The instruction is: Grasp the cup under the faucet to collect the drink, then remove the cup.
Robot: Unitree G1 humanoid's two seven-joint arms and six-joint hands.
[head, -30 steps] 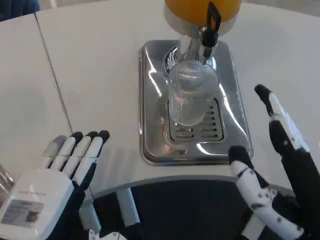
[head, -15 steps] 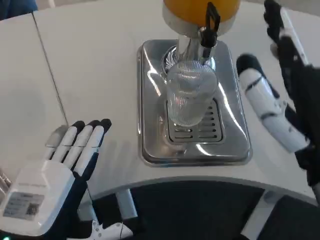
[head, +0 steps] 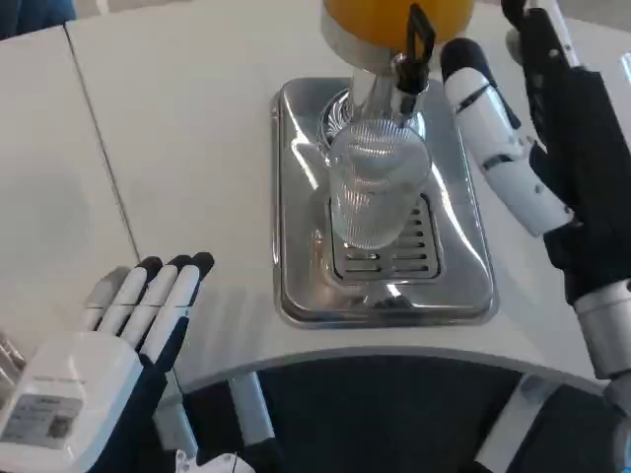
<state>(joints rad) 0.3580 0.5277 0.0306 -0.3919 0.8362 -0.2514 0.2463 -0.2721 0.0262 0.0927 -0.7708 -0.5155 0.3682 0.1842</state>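
A white table (head: 177,148) spreads before me, carrying a shiny metal drip tray (head: 296,197). The ribbed clear cup (head: 375,192) stands upright on the tray's slotted grate, directly under the black faucet (head: 416,49) of the orange drink dispenser (head: 380,15) at the tray's far edge. My right hand (head: 532,138) is raised beside the tray's right edge, fingers apart and grasping nothing, near the cup but not touching it. My left hand (head: 108,355) hovers open and released, well off the tray's near-left corner.
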